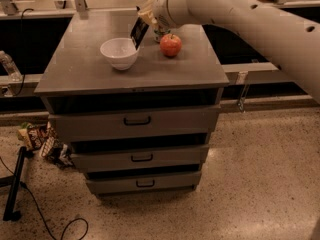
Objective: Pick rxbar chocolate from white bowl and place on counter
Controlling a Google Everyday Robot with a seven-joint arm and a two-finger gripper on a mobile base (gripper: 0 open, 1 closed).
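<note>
The white bowl stands on the grey counter, left of centre, and looks empty. My gripper hangs over the counter just right of the bowl and is shut on the rxbar chocolate, a black flat bar. The bar hangs tilted from the gripper, its lower end level with the bowl's right rim and above the counter top. My white arm reaches in from the upper right.
A red apple sits on the counter right of the bar. A drink can stands behind it, mostly hidden by the gripper. The cabinet has three drawers with black handles. Snack wrappers and a black stand lie on the floor at left.
</note>
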